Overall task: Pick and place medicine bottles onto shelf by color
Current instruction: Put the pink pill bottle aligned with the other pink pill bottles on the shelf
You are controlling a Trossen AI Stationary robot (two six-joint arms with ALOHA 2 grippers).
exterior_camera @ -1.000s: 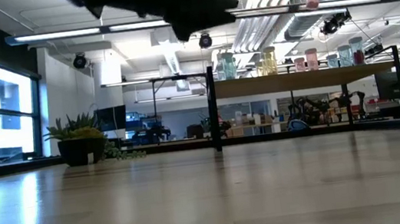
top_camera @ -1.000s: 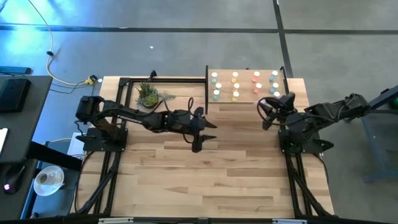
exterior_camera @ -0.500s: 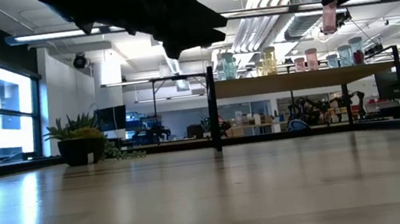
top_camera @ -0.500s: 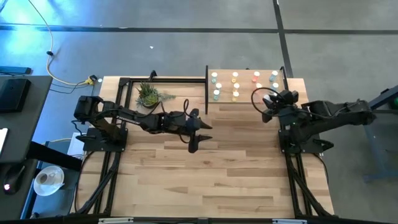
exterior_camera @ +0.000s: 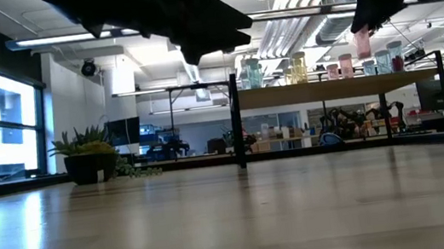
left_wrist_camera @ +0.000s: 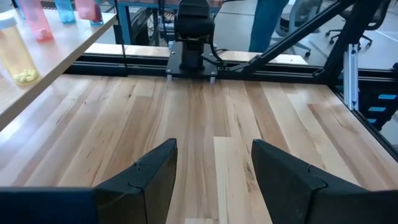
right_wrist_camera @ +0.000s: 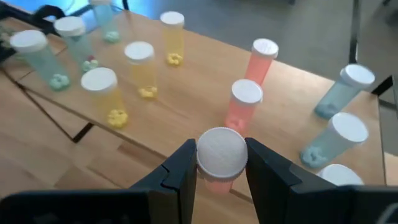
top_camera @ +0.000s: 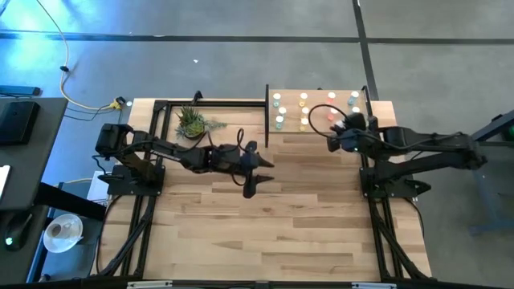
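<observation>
Held bottle [right_wrist_camera: 221, 163]: orange-red w/ white cap, clamped between the fingers of the right gripper [right_wrist_camera: 219, 167], which grips it just below the cap. In the low view we see it [exterior_camera: 362, 42] hanging above the shelf [exterior_camera: 333, 89], clear of the board, over the orange-red group. Long axis approx. vertical, cap up toward the wrist, base pointing down at the shelf; we judge a slight tilt at most.

Shelf contents: bottles already stand upright on the board, sorted by colour. Working outward from the held bottle: two orange-red bottles [right_wrist_camera: 247, 102] directly beyond it, yellow ones [right_wrist_camera: 138, 68] on one side of those, teal ones [right_wrist_camera: 342, 142] on the other, and further teal or pale ones [right_wrist_camera: 38, 57] past the yellow. In the high view no bottle shows on the tabletop [top_camera: 273, 209] beside the shelf.

Progress: we judge the task nearly done; this bottle looks like the last to be set, w/ lowering and release left.

Left gripper [left_wrist_camera: 214, 168]: away from the shelf, over mid-tabletop, fingers spread apart and empty. A potted plant [top_camera: 191, 122] sits beside the shelf.
</observation>
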